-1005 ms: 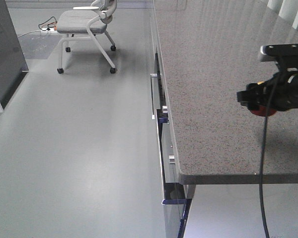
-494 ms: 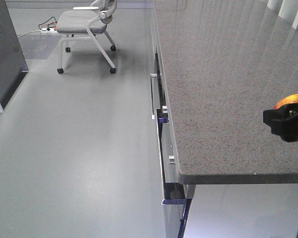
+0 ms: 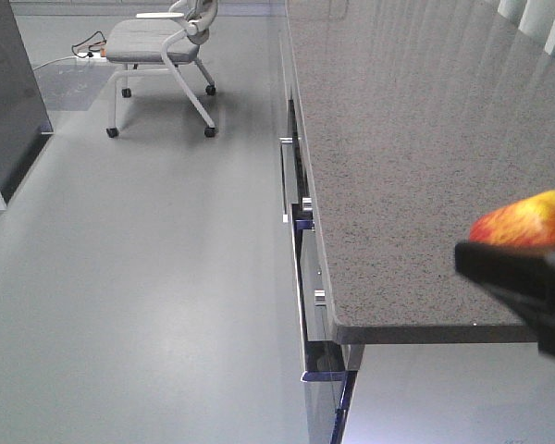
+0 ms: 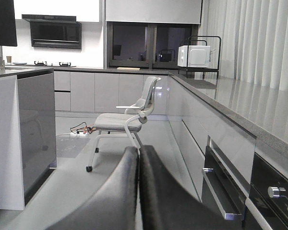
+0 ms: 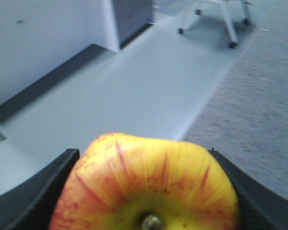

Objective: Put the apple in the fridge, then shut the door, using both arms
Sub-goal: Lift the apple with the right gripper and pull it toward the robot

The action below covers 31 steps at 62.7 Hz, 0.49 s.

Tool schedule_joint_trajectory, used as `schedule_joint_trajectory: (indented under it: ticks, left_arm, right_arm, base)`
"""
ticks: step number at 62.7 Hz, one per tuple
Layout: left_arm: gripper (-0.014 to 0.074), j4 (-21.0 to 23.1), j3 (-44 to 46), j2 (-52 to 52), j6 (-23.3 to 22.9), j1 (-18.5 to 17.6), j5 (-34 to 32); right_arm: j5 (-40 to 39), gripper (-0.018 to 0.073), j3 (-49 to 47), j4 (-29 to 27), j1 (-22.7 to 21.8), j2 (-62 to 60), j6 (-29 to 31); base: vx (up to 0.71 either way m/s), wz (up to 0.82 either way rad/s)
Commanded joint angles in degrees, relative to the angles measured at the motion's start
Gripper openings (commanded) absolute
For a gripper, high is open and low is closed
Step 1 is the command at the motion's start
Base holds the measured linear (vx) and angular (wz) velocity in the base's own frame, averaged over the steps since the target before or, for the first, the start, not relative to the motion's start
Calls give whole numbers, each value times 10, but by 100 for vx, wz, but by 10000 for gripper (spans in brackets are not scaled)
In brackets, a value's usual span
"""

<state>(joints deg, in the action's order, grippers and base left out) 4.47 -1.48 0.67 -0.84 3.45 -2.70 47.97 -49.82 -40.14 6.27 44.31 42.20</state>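
Fingers (image 5: pixel 36 191) of the right gripper (image 3: pixel 521 270) were found clamped on the apple (image 5: pixel 149 177), the left gripper's (image 4: pixel 138 191) pressed together; fridge (image 3: pixel 7 92) placement and door closing were judged outstanding.

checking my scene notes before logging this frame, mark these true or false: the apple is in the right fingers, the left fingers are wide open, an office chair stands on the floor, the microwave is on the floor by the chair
1. The right gripper holds the apple between its fingers. True.
2. The left gripper has its fingers spread wide open. False: they are pressed together with nothing between them.
3. An office chair stands on the floor. True.
4. The microwave sits on the floor beside the chair. False: it is up on the countertop, beyond the chair.
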Motion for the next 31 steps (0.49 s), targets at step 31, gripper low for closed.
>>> schedule_joint_trajectory:
  ticks: [31]
  left_arm:
    - [-6, 2, -12, 8, -6, 0, -44]
  right_arm:
    - [49, 413, 120, 15, 74, -139, -63]
  base:
    - [0, 0]
